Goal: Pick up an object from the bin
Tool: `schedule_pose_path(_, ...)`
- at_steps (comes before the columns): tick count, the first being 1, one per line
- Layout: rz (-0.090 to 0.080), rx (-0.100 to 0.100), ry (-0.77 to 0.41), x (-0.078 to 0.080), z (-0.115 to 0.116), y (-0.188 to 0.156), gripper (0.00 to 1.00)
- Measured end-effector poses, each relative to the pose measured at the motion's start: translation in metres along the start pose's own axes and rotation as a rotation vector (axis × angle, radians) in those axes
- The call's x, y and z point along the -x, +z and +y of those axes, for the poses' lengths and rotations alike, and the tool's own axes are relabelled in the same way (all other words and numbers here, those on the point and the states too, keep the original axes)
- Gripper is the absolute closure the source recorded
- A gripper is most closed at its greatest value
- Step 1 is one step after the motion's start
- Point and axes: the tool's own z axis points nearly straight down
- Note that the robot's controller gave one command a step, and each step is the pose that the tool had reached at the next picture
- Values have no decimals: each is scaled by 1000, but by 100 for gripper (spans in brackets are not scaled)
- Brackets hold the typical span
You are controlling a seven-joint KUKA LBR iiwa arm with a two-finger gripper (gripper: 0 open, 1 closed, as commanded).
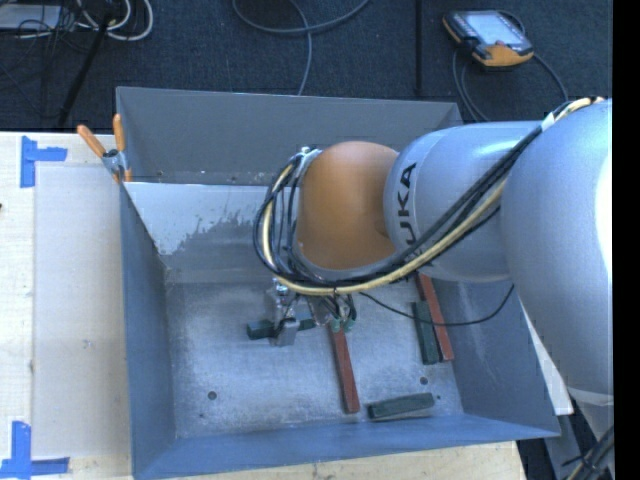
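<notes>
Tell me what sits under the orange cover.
The end effector hangs over the bin floor, a brown stick beside it. Floor directly beneath the orange cover is hidden.

The grey metal bin (200, 378) is sitting with its scuffed floor exposed. A reddish-brown stick (345, 368) is lying near the floor's middle, and a dark flat bar (400, 405) is lying just beside its lower end. A red strip (440, 326) and a dark strip (425, 333) are lying side by side towards the right wall. A small dark piece (262, 331) is lying left of the stick.
</notes>
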Motion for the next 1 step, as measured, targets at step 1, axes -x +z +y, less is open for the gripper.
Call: schedule_pose_path(1, 4, 0, 0, -1, 0, -14, 100)
